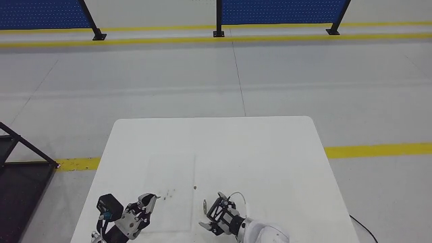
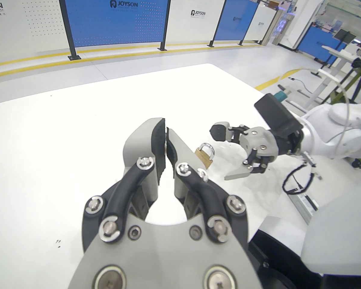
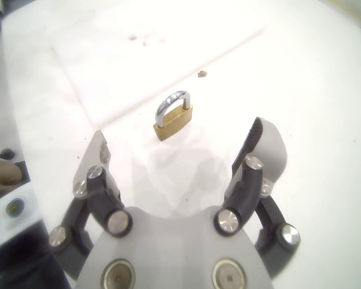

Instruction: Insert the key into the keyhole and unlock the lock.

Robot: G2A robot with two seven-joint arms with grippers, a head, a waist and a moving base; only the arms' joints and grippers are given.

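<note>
Right gripper [image 2: 225, 154] hung open, 1 brass padlock with a steel shackle [image 3: 174, 120] upright on the white surface [image 3: 258, 46] just ahead of it. Left gripper [image 2: 165, 130] was closed. Likely rigid, slick, tippy: pinch its flat faces.

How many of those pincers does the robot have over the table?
2. The left pincer, shut, sits near the table's near edge; the right pincer, open, is beside it, facing a brass padlock on the table between them.
</note>
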